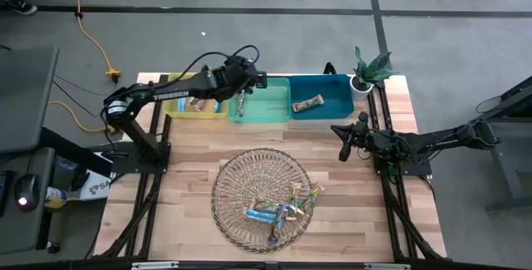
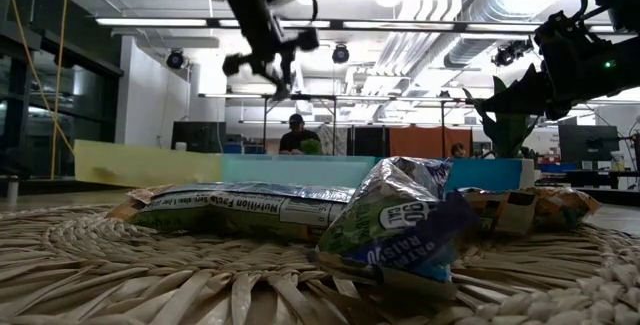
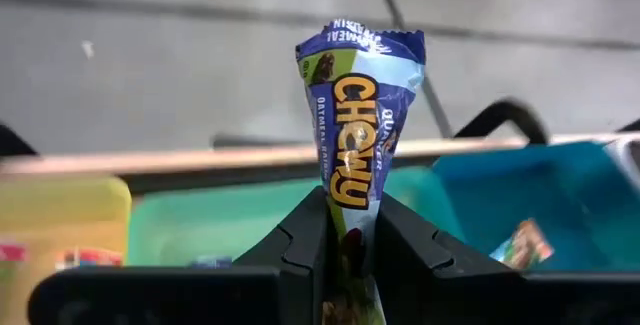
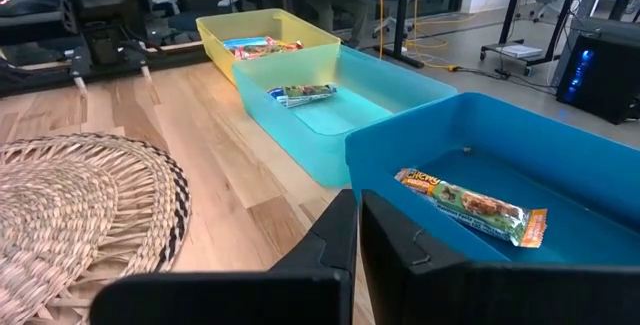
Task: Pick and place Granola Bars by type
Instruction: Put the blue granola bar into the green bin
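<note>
Left gripper [image 1: 240, 97] is up over the green bin [image 1: 278, 104], top centre of the high view, clamped on a blue Chewy bar [image 3: 358, 140]; the wrist view shows the wrapper pinched low btwn both fingers w/ the crimped end sticking up past them. Bar looks light, thin and crinkly, so prob slippery foil. I'd say a grip across the flat middle holds better than at a crimped end, where it could fold or slide out. Right gripper [image 1: 344, 149] waits at centre right of the table, jaws nearly together, nothing in them. Rest of the granola bars [image 1: 278, 210] lie piled on the wicker plate [image 1: 233, 179], lower centre. One bar [image 1: 307, 102] sits in the teal bin [image 1: 339, 87], some in the yellow bin [image 1: 179, 108].
</note>
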Robot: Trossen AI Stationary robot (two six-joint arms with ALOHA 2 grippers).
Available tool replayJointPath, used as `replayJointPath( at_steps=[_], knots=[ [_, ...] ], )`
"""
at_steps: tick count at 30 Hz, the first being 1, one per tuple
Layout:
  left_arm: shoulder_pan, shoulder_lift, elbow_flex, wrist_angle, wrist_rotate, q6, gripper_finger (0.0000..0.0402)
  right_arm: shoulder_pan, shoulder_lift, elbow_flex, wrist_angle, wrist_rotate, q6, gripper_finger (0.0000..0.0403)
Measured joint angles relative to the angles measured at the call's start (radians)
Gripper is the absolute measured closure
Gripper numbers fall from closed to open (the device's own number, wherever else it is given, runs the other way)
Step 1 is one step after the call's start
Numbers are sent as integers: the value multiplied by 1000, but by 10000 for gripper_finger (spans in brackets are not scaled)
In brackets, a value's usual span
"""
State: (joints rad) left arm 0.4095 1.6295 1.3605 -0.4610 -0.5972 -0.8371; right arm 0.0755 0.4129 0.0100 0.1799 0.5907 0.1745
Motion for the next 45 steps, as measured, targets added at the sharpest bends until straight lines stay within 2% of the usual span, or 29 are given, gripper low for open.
replayJointPath(
  at_steps=[6,9,16,25,38,45],
  knots=[
    [97,61,0,-13,229,-41,340,0,0,0,-1,0,0,402],
    [122,103,0,-41,280,-41,340,0,0,0,-1,0,0,402],
    [133,184,-1,-141,309,-43,340,0,0,0,-2,0,0,402],
    [133,238,0,-131,404,-23,334,0,0,0,-2,0,0,402],
    [127,249,0,-88,436,46,244,0,0,0,-2,0,0,402],
    [116,196,0,55,569,213,239,0,0,0,-2,0,0,402]
  ],
)
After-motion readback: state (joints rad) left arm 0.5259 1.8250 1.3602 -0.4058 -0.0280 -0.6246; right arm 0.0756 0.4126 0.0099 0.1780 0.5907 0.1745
